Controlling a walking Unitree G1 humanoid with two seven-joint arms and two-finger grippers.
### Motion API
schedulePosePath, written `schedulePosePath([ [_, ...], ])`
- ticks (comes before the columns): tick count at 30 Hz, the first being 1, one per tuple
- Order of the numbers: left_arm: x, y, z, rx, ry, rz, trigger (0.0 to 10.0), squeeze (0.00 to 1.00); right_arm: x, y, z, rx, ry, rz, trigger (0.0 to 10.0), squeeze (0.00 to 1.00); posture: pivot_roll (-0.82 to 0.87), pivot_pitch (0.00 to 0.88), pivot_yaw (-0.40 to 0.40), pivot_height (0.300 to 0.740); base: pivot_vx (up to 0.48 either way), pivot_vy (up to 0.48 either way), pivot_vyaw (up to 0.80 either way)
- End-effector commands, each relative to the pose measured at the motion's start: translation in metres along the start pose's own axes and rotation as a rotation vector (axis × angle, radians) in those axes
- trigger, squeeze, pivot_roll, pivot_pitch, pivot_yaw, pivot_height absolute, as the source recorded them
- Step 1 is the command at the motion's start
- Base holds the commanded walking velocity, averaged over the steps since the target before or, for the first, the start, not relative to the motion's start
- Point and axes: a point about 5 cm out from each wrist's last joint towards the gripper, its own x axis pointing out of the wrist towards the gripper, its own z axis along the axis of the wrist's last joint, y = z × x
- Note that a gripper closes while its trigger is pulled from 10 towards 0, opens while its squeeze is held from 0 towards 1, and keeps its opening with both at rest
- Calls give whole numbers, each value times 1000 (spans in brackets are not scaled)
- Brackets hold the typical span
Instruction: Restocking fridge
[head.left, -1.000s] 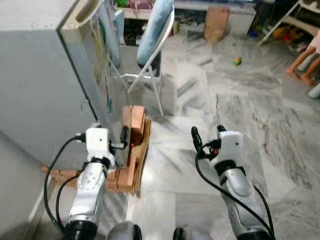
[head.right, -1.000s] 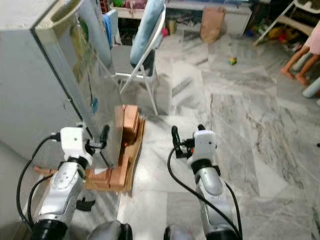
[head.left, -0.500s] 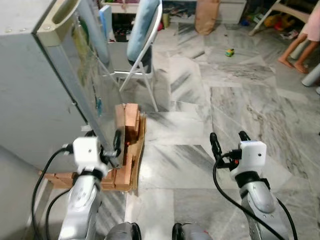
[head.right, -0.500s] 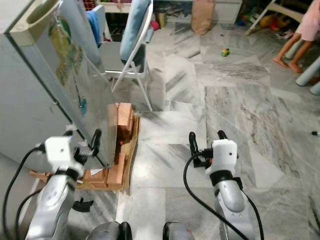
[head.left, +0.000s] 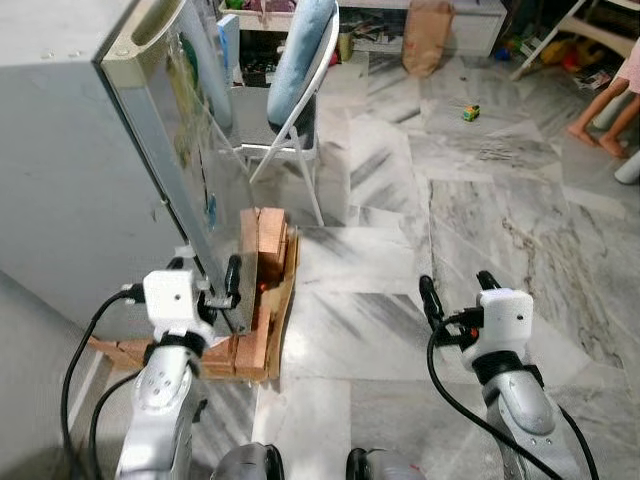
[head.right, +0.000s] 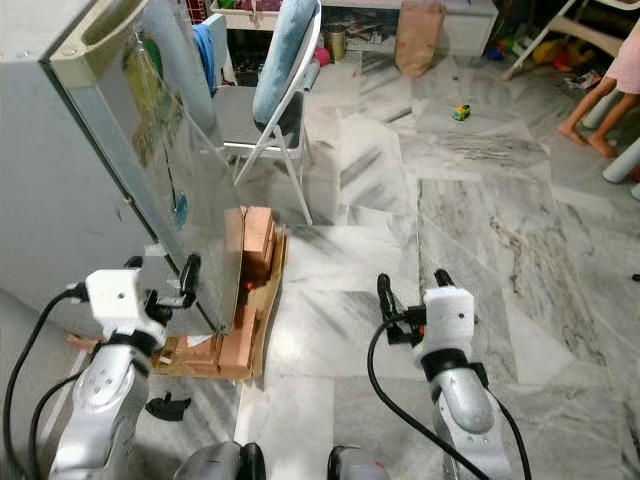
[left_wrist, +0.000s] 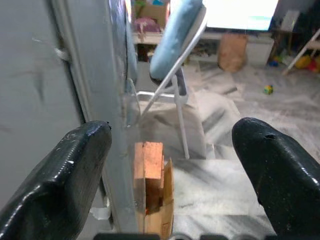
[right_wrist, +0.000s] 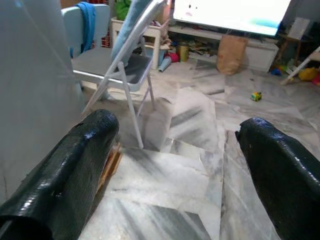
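the fridge door (head.left: 185, 150) stands at ten o'clock, its lower edge now between the wide jaws of the left gripper (head.left: 208, 280), which has risen slightly from half a second ago, likely to swing it; right gripper (head.left: 455, 290), jaws wide, hovers at four o'clock over the floor (head.left: 400, 220).

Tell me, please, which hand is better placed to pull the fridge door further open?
The left hand, probably. Its open fingers sit either side of the fridge door at its lower edge, just above the wooden blocks. The right hand hangs open over the bare floor, well away from the door.
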Motion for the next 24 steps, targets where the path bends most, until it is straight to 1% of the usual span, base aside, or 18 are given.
schedulePosePath([
  [1, 8, 14, -6, 25, 25, 35, 10000, 0, -1, 2, 6, -12, -12, 18, 10000, 0, -25, 118, -3, 740, 0, 0, 0],
  [4, 21, 21, -3, 25, 20, 51, 10000, 0, -3, 3, 9, -20, -15, 37, 10000, 0, -48, 131, -7, 740, 0, 0, 0],
  [6, 38, 23, 3, 29, 7, 62, 10000, 0, -5, 1, 13, -31, -23, 47, 10000, 0, -63, 149, -9, 740, 0, 0, 0],
  [7, 38, 23, 3, 29, 7, 62, 10000, 0, -5, 1, 13, -31, -23, 47, 10000, 0, -63, 149, -9, 740, 0, 0, 0],
  [9, 53, 24, 5, 50, 13, 90, 10000, 0, -9, -1, 17, -35, -24, 50, 10000, 0, -84, 167, -7, 740, 0, 0, 0],
  [11, 58, 23, 5, 49, 18, 89, 10000, 0, -11, -1, 18, -40, -21, 55, 10000, 0, -96, 174, -5, 740, 0, 0, 0],
  [12, 58, 23, 5, 49, 18, 89, 10000, 0, -11, -1, 18, -40, -21, 55, 10000, 0, -96, 174, -5, 740, 0, 0, 0],
  [15, 64, 25, 7, 60, 16, 101, 10000, 0, -17, -1, 18, -61, -16, 68, 10000, 0, -114, 184, -2, 740, 0, 0, 0],
  [16, 70, 28, 9, 67, 9, 116, 10000, 0, -22, -2, 19, -71, -8, 68, 10000, 0, -120, 187, -1, 740, 0, 0, 0],
  [20, 74, 34, 10, 68, 7, 143, 10000, 0, -24, -3, 19, -71, -2, 62, 10000, 0, -122, 189, 0, 740, 0, 0, 0],
  [24, 80, 42, 16, 88, -12, 169, 10000, 0, -25, -3, 20, -68, 4, 67, 10000, 0, -117, 190, 1, 740, 0, 0, 0],
])
